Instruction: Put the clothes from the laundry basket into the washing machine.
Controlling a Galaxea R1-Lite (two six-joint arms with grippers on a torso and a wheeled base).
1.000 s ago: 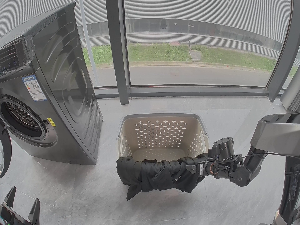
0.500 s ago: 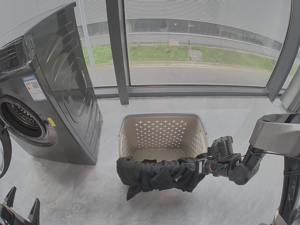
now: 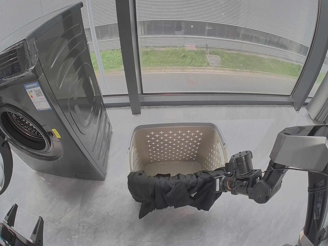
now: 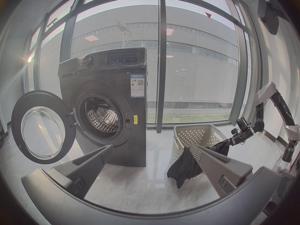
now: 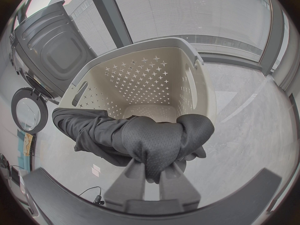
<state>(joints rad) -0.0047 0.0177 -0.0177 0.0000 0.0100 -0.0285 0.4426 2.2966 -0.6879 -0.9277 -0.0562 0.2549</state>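
A black garment (image 3: 171, 191) drapes over the near rim of the cream laundry basket (image 3: 176, 144), part of it hanging down outside toward the floor. My right gripper (image 3: 211, 183) is shut on the garment's right end; in the right wrist view the cloth (image 5: 147, 138) is pinched between the fingers (image 5: 132, 172). The dark washing machine (image 3: 51, 96) stands at the left with its round door (image 4: 42, 127) swung open and the drum (image 4: 103, 117) exposed. My left gripper (image 3: 24, 221) is low at the near left, open and holding nothing.
A large window with a dark frame post (image 3: 128, 48) runs behind the basket. Bare grey floor (image 3: 102, 209) lies between the machine and the basket. The open door (image 3: 5, 164) juts out at the left edge.
My right gripper has closed on the garment's end, and the basket has tipped or shifted a little with it. The left arm has not moved.
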